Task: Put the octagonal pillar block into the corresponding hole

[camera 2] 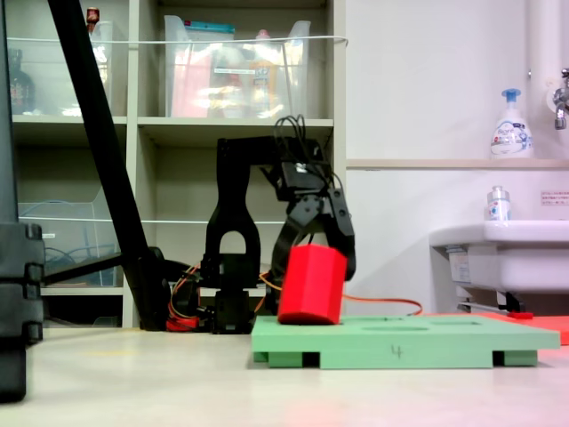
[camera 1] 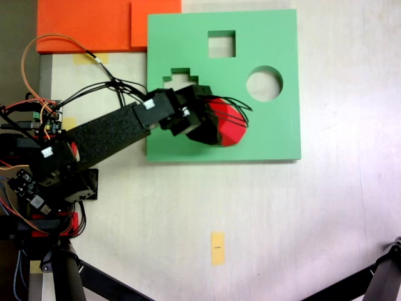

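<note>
Flat light-green foam board (camera 2: 400, 342), tilted red eight-sided foam block (camera 2: 311, 285) on it, black tool (camera 2: 322, 258) clamped on block.

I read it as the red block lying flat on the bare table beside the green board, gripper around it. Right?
Not quite. The red block is tilted with its lower end on the green board itself, as the side-on fixed view shows. The gripper is indeed around it.
</note>
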